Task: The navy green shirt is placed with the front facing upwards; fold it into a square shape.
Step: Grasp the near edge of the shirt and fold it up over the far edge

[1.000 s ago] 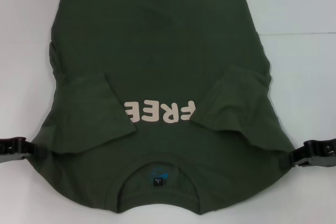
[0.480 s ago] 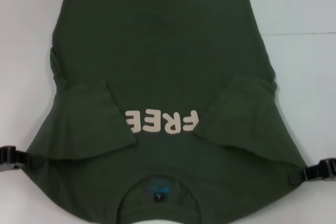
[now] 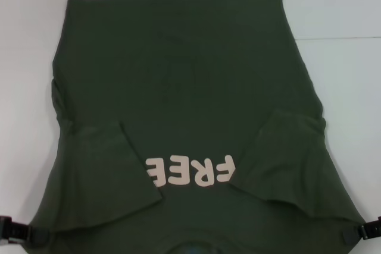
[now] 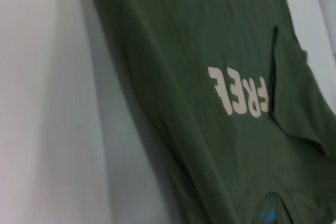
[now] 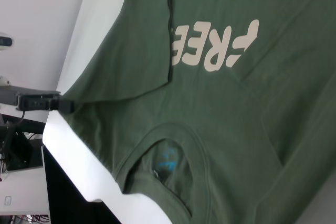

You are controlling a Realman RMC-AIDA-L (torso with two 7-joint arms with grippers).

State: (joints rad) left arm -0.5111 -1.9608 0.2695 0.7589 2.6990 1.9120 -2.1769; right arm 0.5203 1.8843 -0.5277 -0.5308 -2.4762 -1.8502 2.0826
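The navy green shirt (image 3: 184, 87) lies front up across the white tabletop (image 3: 339, 75), covering most of it. Its hem runs along the far edge, and the neck end reaches the near edge, where the collar opening lies just inside the rim of the table, as the right wrist view shows. Both short sleeves are folded inward onto the chest: the left sleeve (image 3: 110, 171) lies flat as a broad flap, the right sleeve (image 3: 286, 159) lies at a slant with a curved lower edge. Between them the cream lettering (image 3: 190, 171) reads "FREE", upside down from the robot's side, its last part hidden under the left sleeve.

The left gripper (image 3: 18, 233) sits at the near left corner of the tabletop, at the shirt's shoulder edge, with the cloth drawn taut towards it. From the right wrist view it shows as a dark clamp (image 5: 44, 102) closed on the fabric edge. The right gripper (image 3: 370, 230) is at the near right corner, holding the other shoulder edge; only a small dark part of it shows.

Inside the neck, a patch of blue print (image 5: 167, 158) is visible.
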